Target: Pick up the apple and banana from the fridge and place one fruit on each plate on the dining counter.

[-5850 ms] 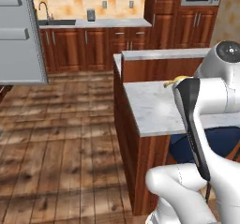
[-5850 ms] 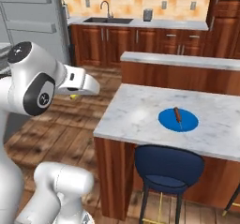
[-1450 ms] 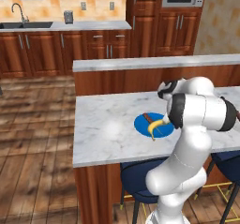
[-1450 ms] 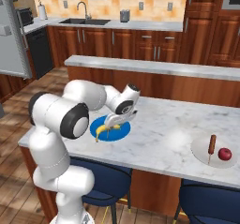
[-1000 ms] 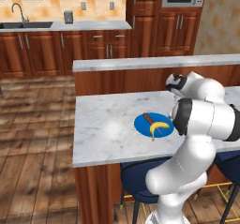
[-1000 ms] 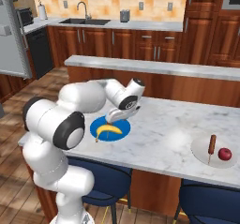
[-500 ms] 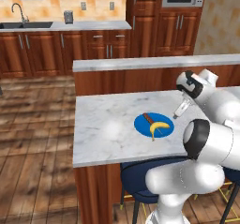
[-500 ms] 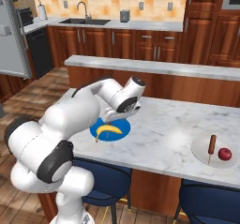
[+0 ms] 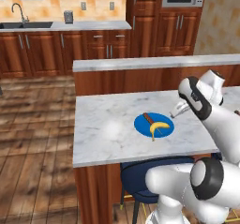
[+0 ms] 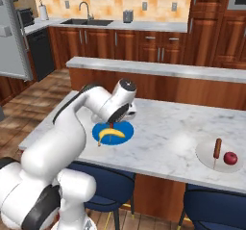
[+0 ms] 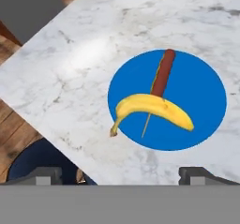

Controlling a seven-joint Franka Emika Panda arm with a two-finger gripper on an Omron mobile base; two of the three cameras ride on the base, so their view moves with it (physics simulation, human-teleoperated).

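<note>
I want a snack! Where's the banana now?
The banana lies on the blue plate, across the brown stick-like utensil, on the dining counter; the apple sits far off on the whitish plate.

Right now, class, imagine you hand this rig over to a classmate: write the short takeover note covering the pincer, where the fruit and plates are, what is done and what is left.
Pincer: open, holding nothing, raised above the blue plate.
Banana: lying on the blue plate, across the brown stick utensil, on the dining counter.
Apple: on the whitish plate beside its own brown stick, further along the same counter.
Done: one fruit sits on each plate.
Left: nothing to place; just draw the arm clear of the blue plate without nudging the banana.
</note>
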